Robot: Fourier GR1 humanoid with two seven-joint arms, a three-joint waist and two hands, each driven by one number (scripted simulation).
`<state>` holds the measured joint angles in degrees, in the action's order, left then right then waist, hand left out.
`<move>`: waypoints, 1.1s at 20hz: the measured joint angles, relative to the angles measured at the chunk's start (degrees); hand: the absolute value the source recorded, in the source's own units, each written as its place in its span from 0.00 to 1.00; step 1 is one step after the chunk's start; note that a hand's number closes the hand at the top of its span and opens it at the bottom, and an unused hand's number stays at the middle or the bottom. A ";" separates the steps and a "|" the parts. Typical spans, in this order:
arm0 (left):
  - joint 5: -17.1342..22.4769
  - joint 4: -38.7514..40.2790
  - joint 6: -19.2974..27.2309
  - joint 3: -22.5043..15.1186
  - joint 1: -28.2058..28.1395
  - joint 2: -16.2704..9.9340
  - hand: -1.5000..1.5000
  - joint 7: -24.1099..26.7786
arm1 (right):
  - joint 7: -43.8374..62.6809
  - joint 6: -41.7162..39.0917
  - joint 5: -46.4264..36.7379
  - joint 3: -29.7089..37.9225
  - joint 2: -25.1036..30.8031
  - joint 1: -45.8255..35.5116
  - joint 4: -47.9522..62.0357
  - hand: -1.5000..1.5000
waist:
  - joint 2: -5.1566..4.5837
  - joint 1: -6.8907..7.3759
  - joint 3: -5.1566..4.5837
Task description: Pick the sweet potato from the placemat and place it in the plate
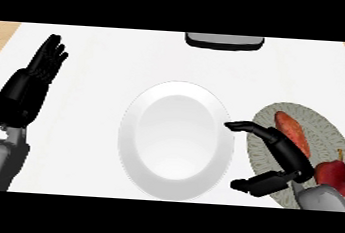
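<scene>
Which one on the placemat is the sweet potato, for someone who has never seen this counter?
Start at the white plate in the middle, then go right to the oval grey placemat. Two things lie on it: the sweet potato is the long orange one at the far end, just beyond the right hand. The pear nearer the robot is dark red, rounder, and has a stem.

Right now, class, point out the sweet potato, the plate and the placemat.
sweet potato [290, 129]: head view, middle of its orange body.
plate [140, 151]: head view, its left rim.
placemat [319, 126]: head view, bare speckled part, upper right.
</scene>
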<state>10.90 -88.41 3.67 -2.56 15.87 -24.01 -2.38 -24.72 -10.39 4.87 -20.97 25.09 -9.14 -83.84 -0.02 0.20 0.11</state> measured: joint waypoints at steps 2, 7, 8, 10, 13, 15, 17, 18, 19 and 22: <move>-0.52 -0.43 -0.09 0.22 0.00 0.24 0.50 -0.59 | -1.24 -1.66 1.35 3.08 1.31 -0.35 -0.40 0.00 | 0.01 -0.13 -0.02; -1.02 -2.71 -0.18 0.53 -1.40 0.38 0.50 -1.96 | 2.84 -3.45 1.10 8.77 8.16 -1.99 -5.81 0.00 | 0.19 -0.30 -0.12; -1.12 -3.19 -0.15 0.38 -1.68 0.51 0.50 -2.09 | 4.43 -3.87 0.23 9.36 10.08 -2.66 -6.38 0.00 | 0.23 -0.29 -0.14; -0.86 -3.53 -0.26 0.72 -1.64 0.39 0.50 -2.63 | 8.54 -5.16 -1.76 9.66 14.04 -3.83 -7.82 0.00 | 0.29 -0.37 -0.20; -1.50 -3.81 -0.03 0.32 -1.64 0.72 0.50 -2.56 | 14.90 -7.96 -5.35 9.13 19.84 -6.40 -9.18 0.00 | 0.27 -0.25 -0.26; -1.65 -4.46 -0.06 0.04 -1.41 0.79 0.50 -3.16 | 18.95 -11.26 -6.88 8.46 23.52 -8.35 -9.38 0.00 | 0.23 0.10 -0.28; -1.54 -4.01 -0.26 0.29 -1.01 0.82 0.50 -3.09 | 22.74 -14.84 -8.39 7.30 26.75 -10.32 -10.05 0.00 | 0.14 0.19 -0.29; -1.74 -3.90 -0.30 0.12 -0.92 0.80 0.50 -3.47 | 24.20 -17.02 -8.66 6.83 28.48 -10.69 -10.52 0.00 | 0.15 0.08 -0.30; -1.71 -4.10 -0.25 0.06 -0.74 1.02 0.50 -3.73 | 26.37 -19.03 -8.80 5.89 29.15 -11.71 -10.90 0.00 | 0.12 0.23 -0.29; -1.54 -3.43 -0.89 0.76 -0.83 1.11 0.50 -2.76 | 30.37 -23.87 -10.05 3.75 30.15 -13.55 -10.74 0.00 | 0.02 0.36 -0.24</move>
<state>9.36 -91.84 2.78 -1.79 15.04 -22.90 -5.14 5.65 -34.27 -5.18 -17.22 55.23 -22.69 -94.57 0.00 0.56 -0.13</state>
